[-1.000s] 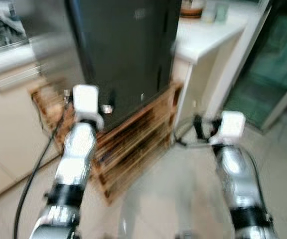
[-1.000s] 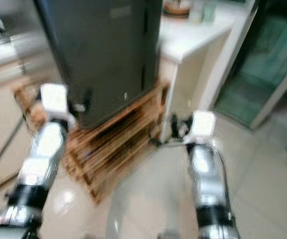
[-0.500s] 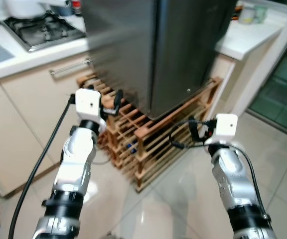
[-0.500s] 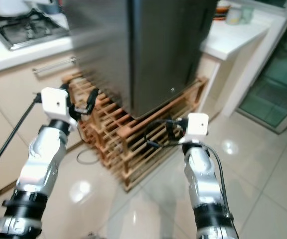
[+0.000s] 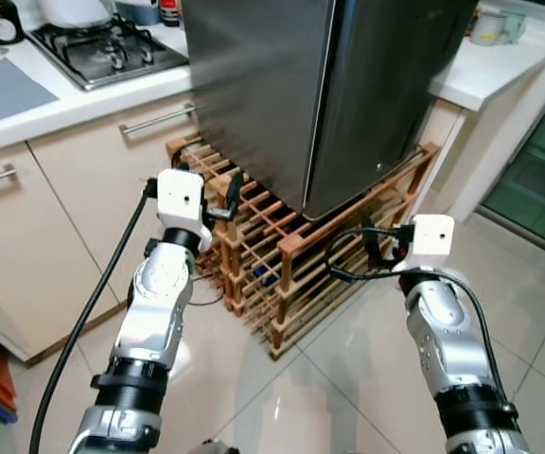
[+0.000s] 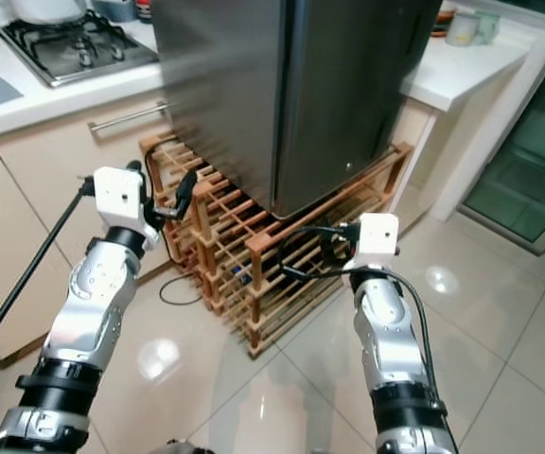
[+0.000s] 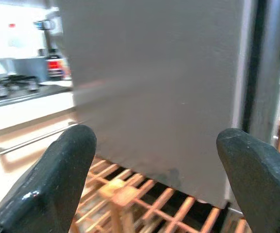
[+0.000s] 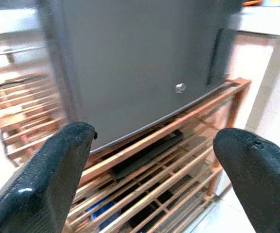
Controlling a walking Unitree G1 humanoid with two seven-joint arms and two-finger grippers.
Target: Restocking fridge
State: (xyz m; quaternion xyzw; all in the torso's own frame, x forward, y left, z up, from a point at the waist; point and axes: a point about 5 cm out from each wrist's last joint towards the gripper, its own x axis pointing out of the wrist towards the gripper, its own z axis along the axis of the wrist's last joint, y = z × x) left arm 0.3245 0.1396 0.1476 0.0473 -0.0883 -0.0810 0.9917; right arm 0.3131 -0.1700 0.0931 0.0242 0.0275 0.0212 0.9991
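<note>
Claws: both up in front of the robot, both empty, nothing between the fingers.
Left claw (image 7: 154, 184): two long black fingers (image 7: 52, 184) spread wide, pointing at the grey side wall of the fridge, out over the near end of the rack and not touching either.
Right claw (image 8: 154, 179): black fingers (image 8: 43, 179) spread wide too, aimed at the fridge's lower front edge and the rack slats beneath, held clear of both.
Arms: left silver arm (image 5: 154, 312) with a black cable (image 5: 83, 322) trailing down beside it; right silver arm (image 5: 448, 340) with a looped black cable at its wrist.
Fridge: tall dark grey steel fridge (image 5: 320, 85), doors closed, standing directly ahead, between and just beyond the two claws, on top of the rack.
Rack: low slatted wooden rack (image 5: 287, 251) under the fridge, sticking out towards the robot on the floor; something blue shows between the slats, too small to tell what.
Left side: cream cabinet (image 5: 55, 227) with metal bar handles under a white table (image 5: 64, 99) carrying a steel gas hob (image 5: 107, 47).
Right side: second white table (image 5: 495, 66) with a pale mug (image 5: 490, 26) at the far end.
Floor: glossy pale tiled floor (image 5: 329, 397) under both arms.
</note>
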